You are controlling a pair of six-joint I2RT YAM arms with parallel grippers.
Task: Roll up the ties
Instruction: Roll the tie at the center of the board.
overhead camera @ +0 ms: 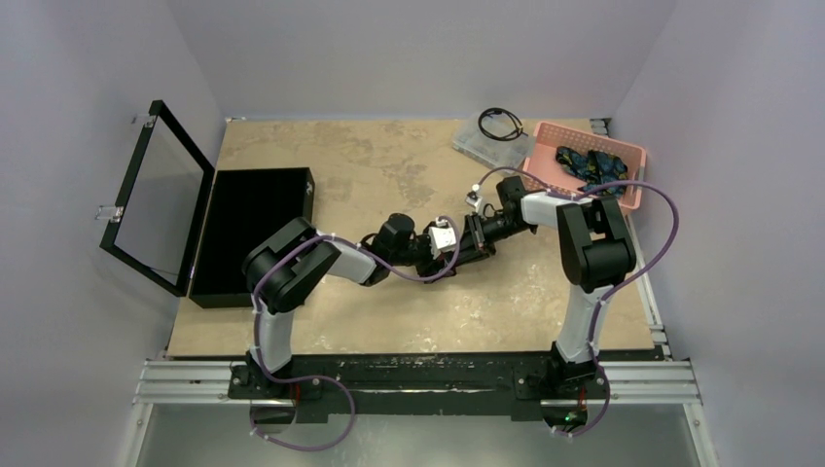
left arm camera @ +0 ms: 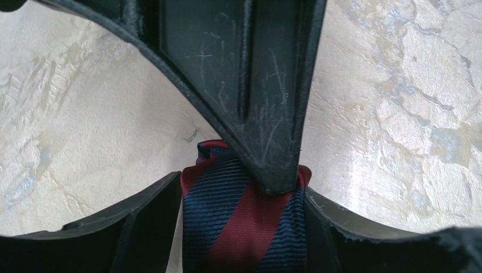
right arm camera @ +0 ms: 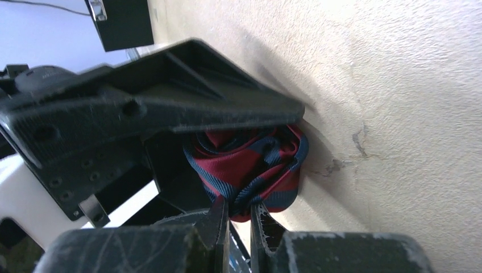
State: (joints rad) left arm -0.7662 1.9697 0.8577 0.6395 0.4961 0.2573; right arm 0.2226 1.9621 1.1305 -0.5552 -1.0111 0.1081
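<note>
While both arms meet mid-desk, right end effector clamped on the rolled maroon tie, left end effector apart around it.

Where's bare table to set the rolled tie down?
Free: the tan table between the open black case and the clear lidded box; also the near strip in front of both arms. Crowded: centre, where the left gripper and right gripper meet on the maroon tie; the pink basket corner.

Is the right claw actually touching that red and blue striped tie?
Touching. The right wrist view shows the right gripper pinching the rolled maroon tie, cloth caught between its nearly closed fingertips.
</note>
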